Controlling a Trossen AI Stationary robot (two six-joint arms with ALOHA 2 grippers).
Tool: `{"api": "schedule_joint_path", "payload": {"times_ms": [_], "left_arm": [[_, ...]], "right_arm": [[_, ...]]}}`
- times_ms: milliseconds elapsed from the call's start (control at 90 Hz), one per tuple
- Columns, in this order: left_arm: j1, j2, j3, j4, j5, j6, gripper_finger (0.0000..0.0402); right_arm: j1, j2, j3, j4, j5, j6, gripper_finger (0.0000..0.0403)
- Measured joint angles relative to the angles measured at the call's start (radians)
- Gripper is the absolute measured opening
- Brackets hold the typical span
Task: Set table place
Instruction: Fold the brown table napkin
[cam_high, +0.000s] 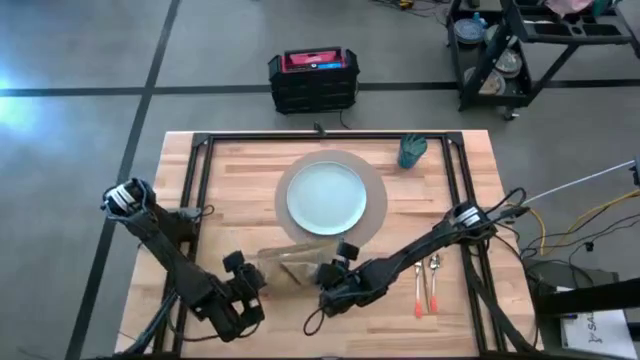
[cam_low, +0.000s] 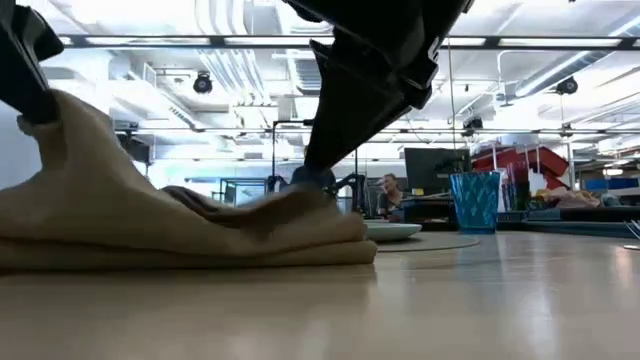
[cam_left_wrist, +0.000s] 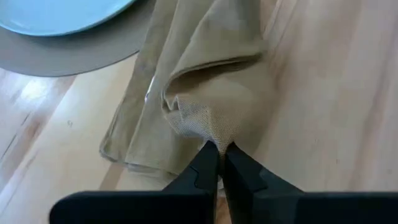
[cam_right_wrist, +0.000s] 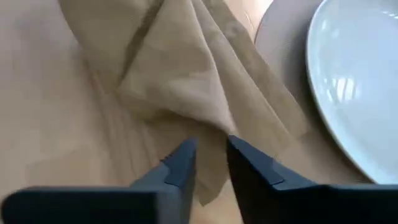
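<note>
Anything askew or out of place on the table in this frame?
The napkin is the odd one: it lies bunched and creased on the table, its edge against the mat, not folded flat. The left claw pinches one fold; the right claw is open by another. Plate, cup, fork and spoon look orderly.

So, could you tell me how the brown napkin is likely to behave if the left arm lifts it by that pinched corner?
Probably floppy: the napkin bunches into soft folds where the left tool pinches it. It should sag and drape rather than hold shape. It looks light, so the trailing edge may drag across the table toward the mat.
</note>
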Motion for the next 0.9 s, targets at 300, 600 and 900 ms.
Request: {"api": "schedule_joint_path", "payload": {"times_ms": [300,600,900], "left_arm": [[0.0,0.008,-0.004,-0.009,-0.001,-0.037,0.0],[0.003,0.008,-0.012,-0.008,-0.008,-0.056,0.0],[0.003,0.009,-0.013,-0.011,-0.01,-0.06,0.0]], "right_arm": [[0.008,-0.016,0.01,0.043,0.015,-0.072,0.0236],[-0.026,0.064,0.0,0.243,-0.053,-0.257,0.0246],[-0.068,0.064,-0.01,0.262,-0.137,-0.302,0.0221]]}}
